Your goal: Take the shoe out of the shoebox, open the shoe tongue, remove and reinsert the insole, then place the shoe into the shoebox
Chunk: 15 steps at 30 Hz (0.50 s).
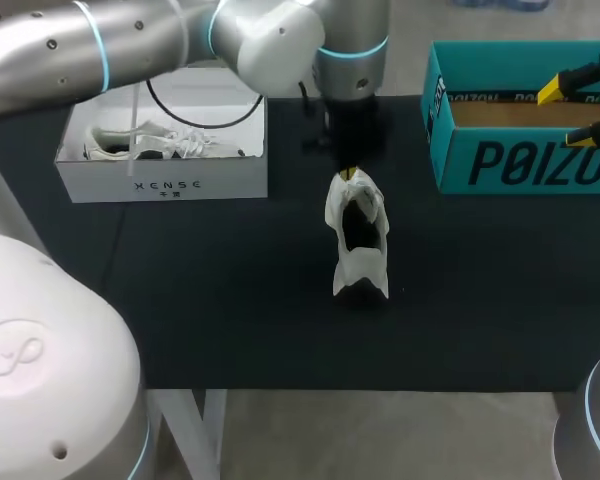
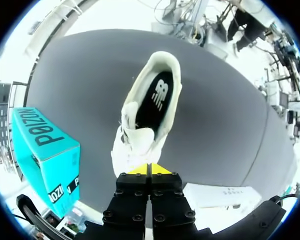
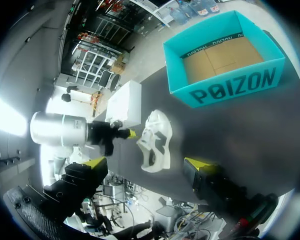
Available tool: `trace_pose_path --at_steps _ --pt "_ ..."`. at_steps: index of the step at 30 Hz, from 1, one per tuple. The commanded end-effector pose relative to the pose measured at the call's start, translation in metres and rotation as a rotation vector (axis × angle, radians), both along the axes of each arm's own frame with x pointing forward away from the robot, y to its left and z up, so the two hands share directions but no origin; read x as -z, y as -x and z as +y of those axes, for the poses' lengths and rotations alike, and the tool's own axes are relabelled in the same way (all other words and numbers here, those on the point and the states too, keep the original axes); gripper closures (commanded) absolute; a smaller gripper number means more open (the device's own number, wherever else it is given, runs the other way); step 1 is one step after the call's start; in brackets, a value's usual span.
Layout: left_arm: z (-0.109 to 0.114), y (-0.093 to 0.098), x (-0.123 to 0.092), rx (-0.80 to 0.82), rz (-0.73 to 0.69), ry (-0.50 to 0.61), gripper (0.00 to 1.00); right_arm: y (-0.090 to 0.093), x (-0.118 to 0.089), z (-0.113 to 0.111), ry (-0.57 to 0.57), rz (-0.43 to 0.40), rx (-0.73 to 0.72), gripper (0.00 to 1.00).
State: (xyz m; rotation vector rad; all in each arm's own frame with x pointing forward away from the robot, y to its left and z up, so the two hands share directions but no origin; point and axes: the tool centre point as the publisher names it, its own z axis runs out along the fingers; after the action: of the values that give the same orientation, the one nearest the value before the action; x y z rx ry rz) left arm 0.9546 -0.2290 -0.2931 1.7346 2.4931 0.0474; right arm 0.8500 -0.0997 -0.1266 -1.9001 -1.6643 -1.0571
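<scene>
The shoe (image 1: 358, 235) lay on the table (image 1: 230, 300), long axis running straight out from the left end effector (image 1: 348, 173), pressed together at its toe; the spread right end effector (image 1: 577, 108) hung well apart.

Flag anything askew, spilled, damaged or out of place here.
Nothing looks spilled or damaged. The white sneaker stands upright in the middle of the black table, its toe end at the left arm's closed jaws. It is outside the teal cardboard box, which is empty.
</scene>
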Motion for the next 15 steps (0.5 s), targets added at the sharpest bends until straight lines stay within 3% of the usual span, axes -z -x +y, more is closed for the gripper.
trace_pose_path --at_steps 1,7,15 --pt "-0.004 -0.008 -0.004 0.010 -0.038 0.026 1.00 0.001 0.000 0.000 0.002 0.001 0.002 0.00" --pt "-0.028 -0.018 0.011 0.037 -0.046 0.091 1.00 0.001 0.000 0.000 0.002 0.001 0.002 0.00" --pt "-0.033 -0.004 0.019 0.059 -0.017 0.098 1.00 0.001 0.000 0.000 0.002 0.001 0.002 0.00"
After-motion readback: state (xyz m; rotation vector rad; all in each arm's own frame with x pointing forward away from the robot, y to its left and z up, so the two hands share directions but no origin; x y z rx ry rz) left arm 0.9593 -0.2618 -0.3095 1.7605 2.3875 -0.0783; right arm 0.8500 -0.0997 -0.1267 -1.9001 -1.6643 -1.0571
